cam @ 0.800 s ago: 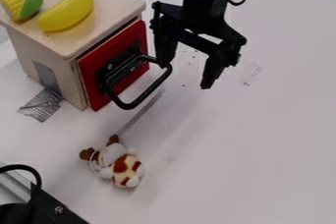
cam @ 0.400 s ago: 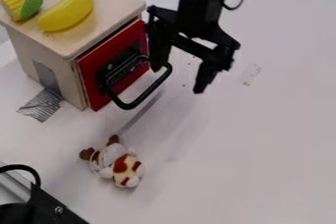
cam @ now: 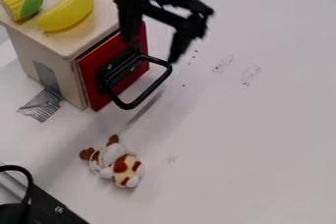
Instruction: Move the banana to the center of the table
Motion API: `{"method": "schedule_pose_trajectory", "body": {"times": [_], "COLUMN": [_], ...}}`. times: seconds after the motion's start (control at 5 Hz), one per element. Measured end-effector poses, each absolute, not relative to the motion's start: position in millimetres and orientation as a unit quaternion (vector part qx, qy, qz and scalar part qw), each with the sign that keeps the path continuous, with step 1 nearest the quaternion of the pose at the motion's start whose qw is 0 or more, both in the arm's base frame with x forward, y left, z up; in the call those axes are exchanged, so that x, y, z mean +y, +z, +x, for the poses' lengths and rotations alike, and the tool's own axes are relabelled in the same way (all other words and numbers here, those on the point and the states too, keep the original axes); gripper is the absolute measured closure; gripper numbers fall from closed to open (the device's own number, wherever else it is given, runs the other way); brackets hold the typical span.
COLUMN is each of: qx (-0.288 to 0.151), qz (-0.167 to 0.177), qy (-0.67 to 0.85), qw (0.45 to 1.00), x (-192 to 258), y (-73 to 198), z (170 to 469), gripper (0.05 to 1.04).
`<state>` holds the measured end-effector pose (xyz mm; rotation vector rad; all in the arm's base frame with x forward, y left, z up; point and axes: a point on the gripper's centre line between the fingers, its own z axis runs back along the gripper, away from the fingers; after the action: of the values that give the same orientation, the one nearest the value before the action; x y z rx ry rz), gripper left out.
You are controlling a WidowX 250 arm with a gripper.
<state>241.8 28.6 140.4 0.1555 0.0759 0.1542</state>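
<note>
My gripper [cam: 151,49] hangs wide open and empty; the banana [cam: 68,11] lies atop the box [cam: 79,40], upper left. I should clear that edge, straddle the banana crosswise, then squeeze gently, avoiding the corn [cam: 30,5]

No readable text, labels, brands, numbers or signs on anything.

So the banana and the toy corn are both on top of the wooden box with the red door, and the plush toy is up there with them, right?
Not quite: the plush toy lies on the table, as the camera view shows. The banana and the toy corn are on top of the wooden box.
</note>
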Motion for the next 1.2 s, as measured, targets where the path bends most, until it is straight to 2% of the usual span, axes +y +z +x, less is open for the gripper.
{"method": "schedule_pose_trajectory", "body": {"times": [0.2, 0.4, 1.0, 1.2], "qx": [0.02, -0.001, 0.036, 0.03], "qz": [0.072, 0.058, 0.035, 0.019], "qy": [0.117, 0.132, 0.091, 0.09], "qw": [0.99, 0.99, 0.995, 0.995], "x": [64.9, 90.3, 127.8, 134.2], "y": [160.2, 166.4, 117.2, 120.0], "z": [242.2, 249.3, 277.4, 278.9], "gripper": [0.086, 0.086, 0.086, 0.086]}}
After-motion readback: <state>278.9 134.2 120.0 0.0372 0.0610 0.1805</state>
